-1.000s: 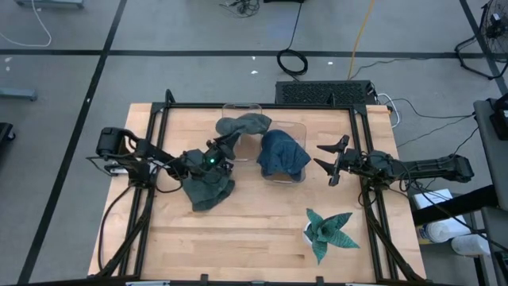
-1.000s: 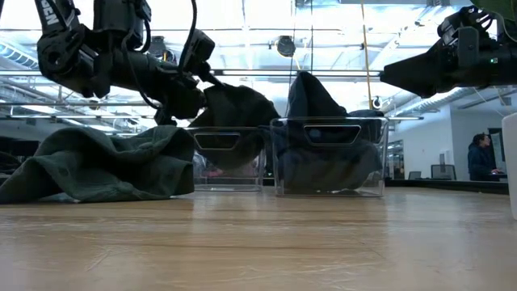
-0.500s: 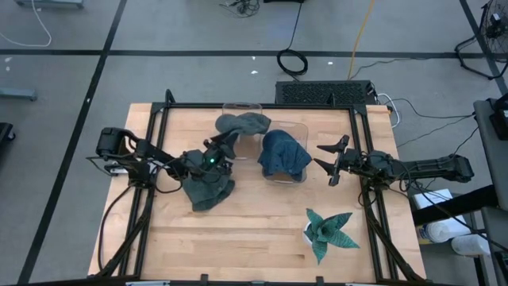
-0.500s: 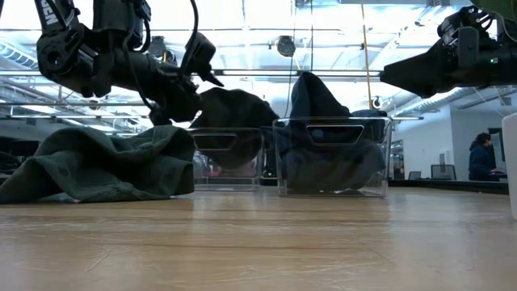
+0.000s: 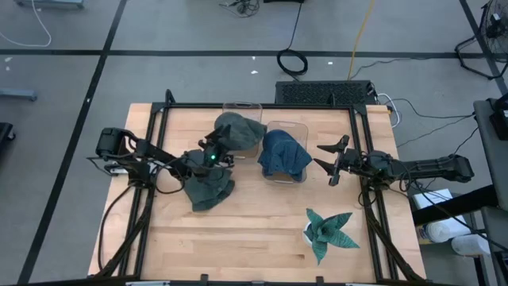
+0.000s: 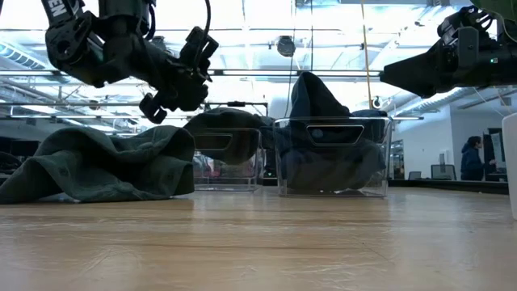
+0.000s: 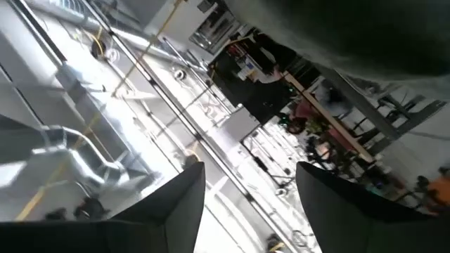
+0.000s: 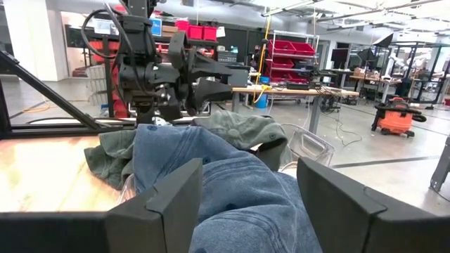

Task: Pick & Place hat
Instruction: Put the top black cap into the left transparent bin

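The tabletop (image 5: pixel 262 230) is a pale wooden slab edged by a black frame, seen from above with both arms reaching in from the sides. The left arm comes in from 9 o'clock, and its claw (image 5: pixel 214 152) hangs above the tabletop just left of centre, fingers apart and holding nothing; in the low view the claw (image 6: pixel 174 81) is raised clear of the cloth under it. The right arm comes in from 3 o'clock and waits, its claw (image 5: pixel 329 163) spread wide and empty, just right of the bins. Below the left claw, toward 7 o'clock from centre, a dark green hat (image 5: pixel 208 191) lies slumped flat on the wood, its long axis running roughly from 11 to 5 o'clock. A second green hat (image 5: pixel 240 132) is bunched in the left clear bin (image 5: pixel 242 106) at 12 o'clock, heaped over the bin's rim, its long axis running about 10 to 4 o'clock; which way its opening faces cannot be told. Beside it, a blue hat (image 5: pixel 282 153) sits in the right clear bin (image 5: pixel 295 125), rising to a peak above the rim in the low view. A small green plant (image 5: pixel 329 230) stands at 5 o'clock, well apart from the bins.
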